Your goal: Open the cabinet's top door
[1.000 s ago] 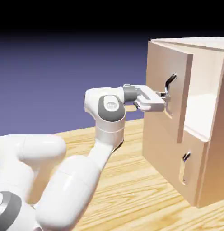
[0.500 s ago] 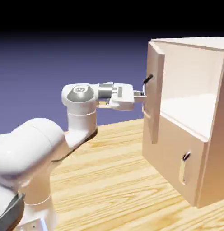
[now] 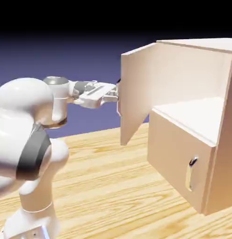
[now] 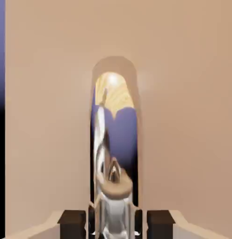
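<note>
Light wood-grain tabletop [image 3: 104, 191] runs across the bottom of the exterior view, plain blue-violet backdrop [image 3: 90, 56] behind, going black at the top. Nearest: white Franka arm [image 3: 24, 100] with a dark grey joint band, at the exterior view's left. Its base [image 3: 31, 224] sits at the tabletop's lower left corner as framed, small blue light on it. Forearm and wrist run up and over toward the exterior view's right, well above the tabletop.

Cabinet [image 3: 225, 172], light tan wood, is at the exterior view's right, partly cut off by the frame. Lower panel [image 3: 171, 149] is closed, flush in the front, its short silver handle [image 3: 191, 173] upright near the side farther from the hinge of the door above. Over that, the upper compartment [image 3: 192, 81] is exposed, pale inside, brightly lit floor.

Top door [image 3: 136, 88] is swung wide open, hinged at the cabinet's far front edge, free edge out toward the arm, bottom edge above the tabletop. Gripper [image 3: 116, 97] is at the door's outer face, closed on the long silver bar handle [image 3: 119, 109].

Hand view: tan door face fills most of it, strip of backdrop down the left edge. Handle runs up the middle, shiny, mirroring blue and wood grain; its lower part sits between the dark fingertips [image 4: 72, 224].
</note>
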You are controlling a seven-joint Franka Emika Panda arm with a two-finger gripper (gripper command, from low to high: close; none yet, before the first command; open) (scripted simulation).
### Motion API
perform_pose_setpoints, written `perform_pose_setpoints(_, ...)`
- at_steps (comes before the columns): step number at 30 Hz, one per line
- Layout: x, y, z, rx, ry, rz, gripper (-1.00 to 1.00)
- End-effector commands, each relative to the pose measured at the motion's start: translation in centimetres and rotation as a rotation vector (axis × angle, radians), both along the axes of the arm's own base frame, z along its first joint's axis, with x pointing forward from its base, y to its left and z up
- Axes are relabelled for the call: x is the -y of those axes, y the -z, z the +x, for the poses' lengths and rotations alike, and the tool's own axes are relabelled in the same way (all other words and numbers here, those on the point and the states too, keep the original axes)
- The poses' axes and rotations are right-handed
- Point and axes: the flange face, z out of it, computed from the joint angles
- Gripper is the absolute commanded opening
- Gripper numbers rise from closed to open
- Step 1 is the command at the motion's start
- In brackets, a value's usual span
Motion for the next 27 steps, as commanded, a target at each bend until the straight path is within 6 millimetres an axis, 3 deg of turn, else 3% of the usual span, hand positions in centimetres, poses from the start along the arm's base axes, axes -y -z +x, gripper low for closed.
perform_pose_setpoints(1, -0.7, 0.0, -0.3, 0.000, 0.016, 0.000, -1.00)
perform_pose_setpoints(9, -5.6, 0.2, -2.0, -0.007, 0.137, 0.013, -1.00)
perform_pose_setpoints(22, -4.1, 0.2, -1.7, -0.012, 0.092, 0.028, -1.00)
perform_pose_setpoints(25, -4.6, 0.1, -1.8, -0.003, 0.114, 0.007, -1.00)
perform_pose_setpoints(27, -6.0, 0.0, -2.1, 0.000, 0.154, 0.000, -1.00)
